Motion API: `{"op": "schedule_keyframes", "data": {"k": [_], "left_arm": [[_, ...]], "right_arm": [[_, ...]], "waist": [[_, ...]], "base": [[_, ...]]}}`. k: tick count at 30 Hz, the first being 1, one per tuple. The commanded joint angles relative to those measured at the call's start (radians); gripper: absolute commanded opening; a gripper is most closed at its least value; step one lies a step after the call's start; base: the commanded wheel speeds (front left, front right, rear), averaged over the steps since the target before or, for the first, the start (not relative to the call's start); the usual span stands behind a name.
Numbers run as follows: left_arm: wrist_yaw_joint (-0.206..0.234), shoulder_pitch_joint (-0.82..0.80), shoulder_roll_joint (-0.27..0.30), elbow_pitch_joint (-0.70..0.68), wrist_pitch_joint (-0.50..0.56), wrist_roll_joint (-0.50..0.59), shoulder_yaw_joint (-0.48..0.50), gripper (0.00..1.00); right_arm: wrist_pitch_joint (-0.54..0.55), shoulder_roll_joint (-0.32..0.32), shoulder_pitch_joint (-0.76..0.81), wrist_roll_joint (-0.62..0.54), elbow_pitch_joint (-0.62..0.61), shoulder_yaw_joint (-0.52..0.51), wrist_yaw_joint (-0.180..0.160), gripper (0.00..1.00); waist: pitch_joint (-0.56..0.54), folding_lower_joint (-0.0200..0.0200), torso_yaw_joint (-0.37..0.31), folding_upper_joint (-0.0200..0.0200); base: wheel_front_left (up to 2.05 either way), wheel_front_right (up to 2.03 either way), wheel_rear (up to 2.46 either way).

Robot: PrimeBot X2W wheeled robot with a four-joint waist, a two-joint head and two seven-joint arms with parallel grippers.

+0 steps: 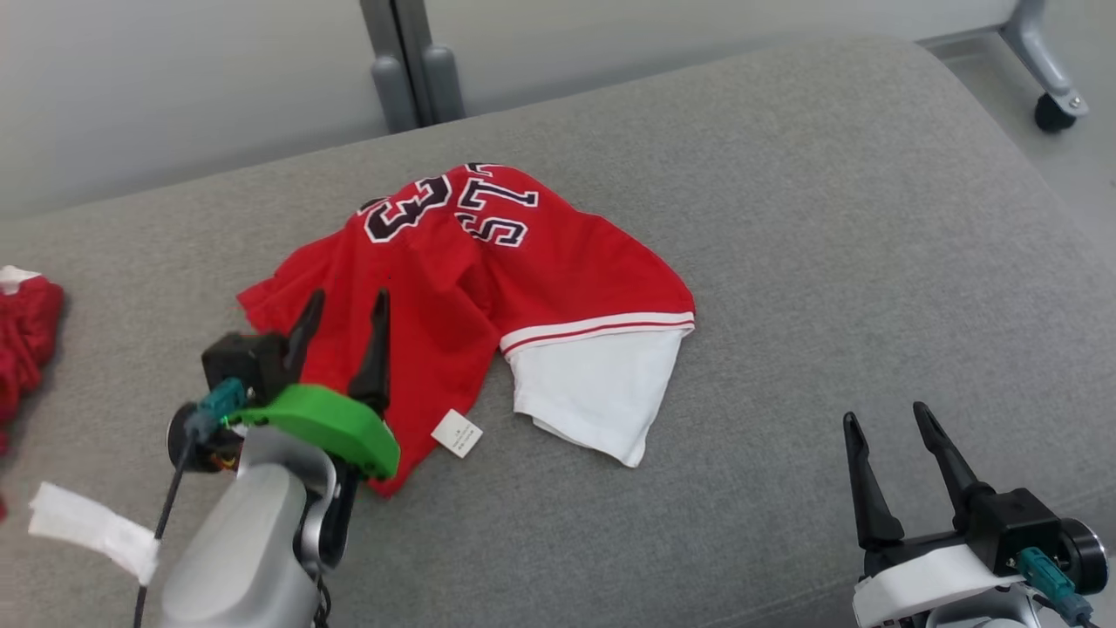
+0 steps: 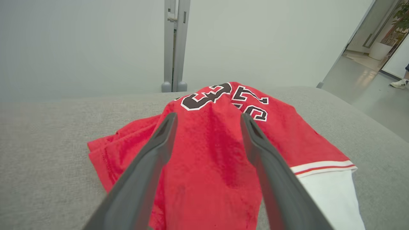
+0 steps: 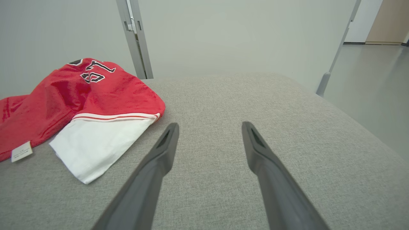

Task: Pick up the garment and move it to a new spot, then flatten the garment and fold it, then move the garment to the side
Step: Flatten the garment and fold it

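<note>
Nearest, the left gripper (image 1: 347,298) hung spread and empty over the near-left part of the garment (image 1: 540,270) — a red jersey with a white panel, rumpled about the middle of the grey cushion (image 1: 828,244). Flattening would likely go best with each gripper pinching an opposite hem and drawing outward evenly; the right gripper (image 1: 886,415), also spread and empty, stood by the near-right corner. Another red cloth (image 1: 26,331) at the left edge and a white strip (image 1: 87,528) looked clear of the spread.
</note>
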Motion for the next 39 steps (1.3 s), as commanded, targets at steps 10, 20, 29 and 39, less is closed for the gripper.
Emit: {"op": "schedule_keyframes", "data": {"k": [10, 20, 29, 39], "left_arm": [[0.028, 0.387, -0.008, -0.312, -0.002, 0.128, 0.150, 1.00], [-0.012, 0.657, -0.075, -0.447, -0.002, 0.314, 0.338, 1.00], [-0.083, 0.720, -0.138, -0.473, -0.002, 0.408, 0.436, 1.00], [-0.117, 0.693, -0.159, -0.453, -0.002, 0.445, 0.472, 1.00]], "right_arm": [[0.000, -0.003, 0.008, -0.044, 0.009, -0.031, -0.001, 1.00], [0.000, -0.002, 0.037, -0.013, 0.055, -0.033, -0.001, 1.00], [0.000, -0.002, 0.040, 0.012, 0.098, -0.025, -0.001, 1.00], [0.000, -0.002, 0.035, 0.023, 0.118, -0.007, -0.001, 1.00]], "waist": [[-0.131, 0.0000, 0.216, 0.0000], [-0.155, 0.0000, 0.253, 0.0000], [-0.156, 0.0000, 0.248, 0.0000], [-0.148, 0.0000, 0.232, 0.0000]], "base": [[0.00, 0.00, 0.00], [0.00, 0.00, 0.00], [0.00, 0.00, 0.00], [0.00, 0.00, 0.00]]}}
